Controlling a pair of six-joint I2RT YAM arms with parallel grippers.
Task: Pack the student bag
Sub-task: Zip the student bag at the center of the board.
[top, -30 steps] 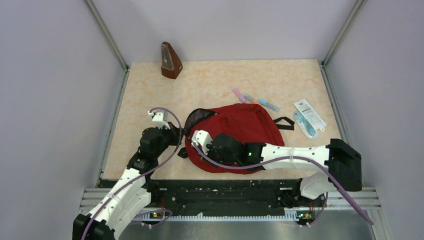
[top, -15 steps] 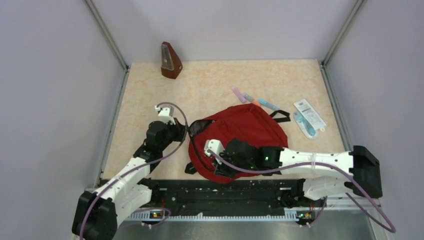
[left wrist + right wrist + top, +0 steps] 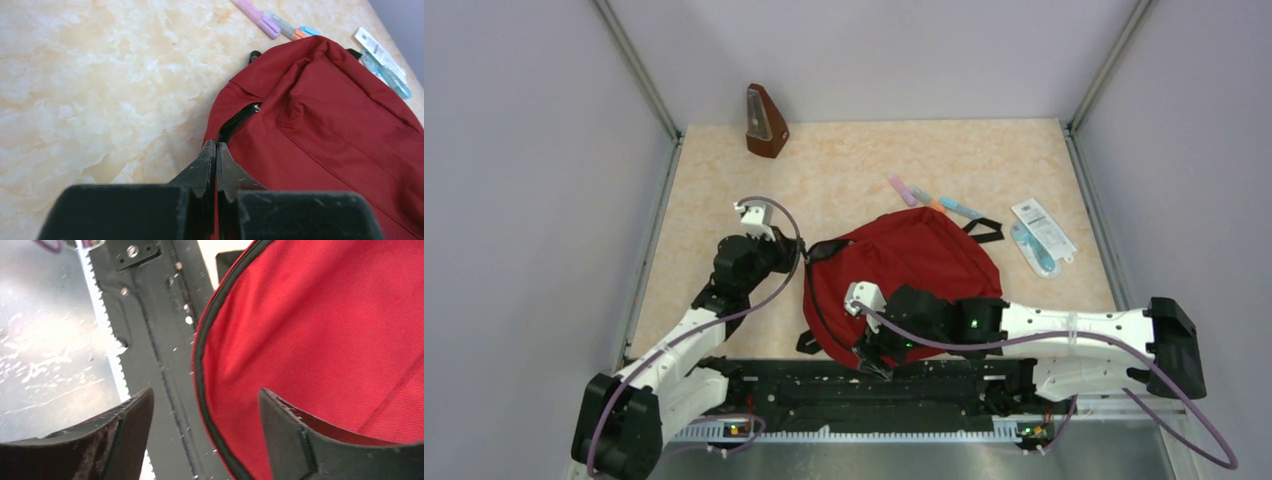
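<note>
The student bag (image 3: 904, 270) is lying slumped at the table (image 3: 874, 160)'s near edge — soft, probably light, likely to sag. The left gripper (image 3: 216, 147) is pinching its zipper seam; the right gripper (image 3: 205, 392) is gaping over the firmer trimmed rim.

Backpack (image 3: 904, 275) at the near middle of the table (image 3: 844, 170), metronome (image 3: 764, 122) in the far left corner, markers (image 3: 902, 188) just behind the backpack, packet (image 3: 1042, 235) to its right, near the table's right edge
</note>
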